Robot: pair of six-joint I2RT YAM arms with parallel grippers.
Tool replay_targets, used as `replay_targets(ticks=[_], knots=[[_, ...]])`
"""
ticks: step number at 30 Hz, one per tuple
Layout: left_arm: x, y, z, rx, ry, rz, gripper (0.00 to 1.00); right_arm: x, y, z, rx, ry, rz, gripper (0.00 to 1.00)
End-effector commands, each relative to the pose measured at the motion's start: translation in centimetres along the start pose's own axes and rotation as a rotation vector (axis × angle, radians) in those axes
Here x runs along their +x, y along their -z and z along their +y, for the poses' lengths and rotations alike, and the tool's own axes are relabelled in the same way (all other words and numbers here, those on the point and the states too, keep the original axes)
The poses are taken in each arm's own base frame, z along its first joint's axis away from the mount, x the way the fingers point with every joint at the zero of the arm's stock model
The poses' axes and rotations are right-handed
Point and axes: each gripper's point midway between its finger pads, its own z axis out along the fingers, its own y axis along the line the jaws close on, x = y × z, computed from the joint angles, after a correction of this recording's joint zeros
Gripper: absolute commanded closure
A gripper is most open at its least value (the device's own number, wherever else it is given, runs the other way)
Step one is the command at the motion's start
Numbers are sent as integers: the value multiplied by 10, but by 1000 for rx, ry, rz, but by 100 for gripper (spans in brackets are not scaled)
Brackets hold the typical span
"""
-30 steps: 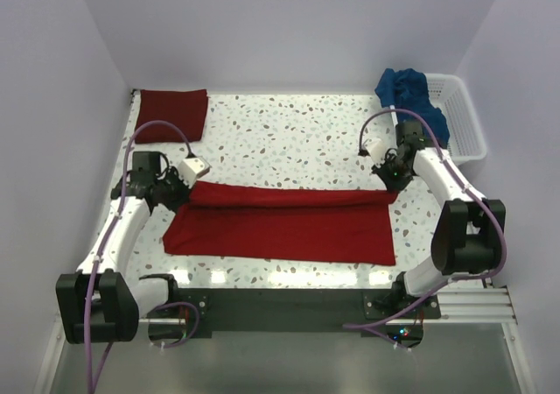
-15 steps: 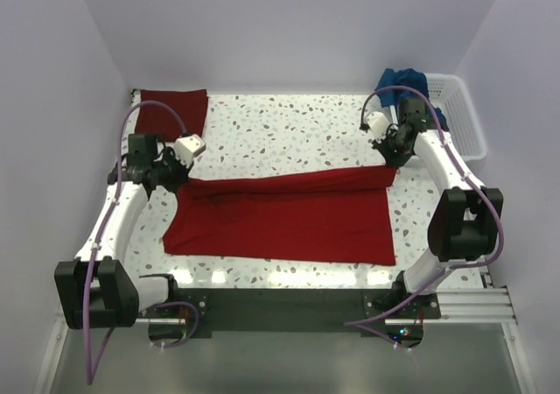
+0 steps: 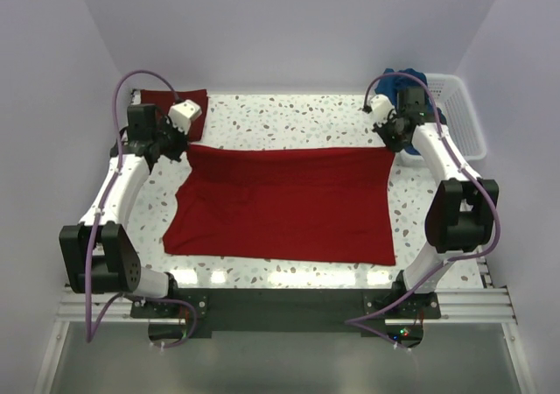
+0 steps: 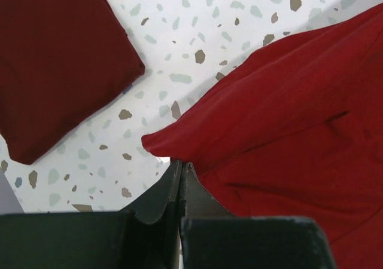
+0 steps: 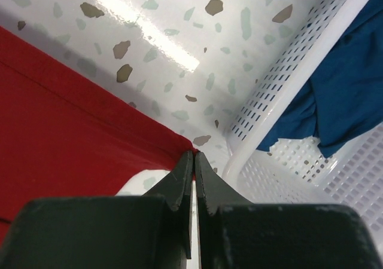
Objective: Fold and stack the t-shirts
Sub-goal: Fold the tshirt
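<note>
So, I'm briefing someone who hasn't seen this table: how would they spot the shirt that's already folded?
Go to the far left corner of the speckled table. The maroon t-shirt lies there, beside the left gripper. It alone is a small, neat, dark rectangle; the bright red t-shirt is spread wide mid-table and the blue t-shirt is bunched in the white basket.

Looks like a robotics lab test cell, not anyone's home: a left arm (image 3: 114,197) and right arm (image 3: 448,162) mounted on a metal rail (image 3: 468,304), purple cables (image 3: 131,80) looping off them, plain lavender walls (image 3: 289,26) boxing in the speckled surface (image 3: 289,123).
</note>
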Motion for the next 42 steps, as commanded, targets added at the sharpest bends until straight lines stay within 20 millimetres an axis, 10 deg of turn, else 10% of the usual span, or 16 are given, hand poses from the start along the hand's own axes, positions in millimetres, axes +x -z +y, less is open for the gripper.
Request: replay_targets(ticks=[1, 35, 42], knots=[[-20, 5, 13, -39, -6, -62, 100, -16, 8, -23, 85, -17, -46, 100], [106, 57, -68, 101, -126, 186, 100, 69, -2, 41, -91, 181, 109, 100], [159, 46, -85, 152, -155, 285, 100, 96, -18, 61, -141, 177, 165, 100]])
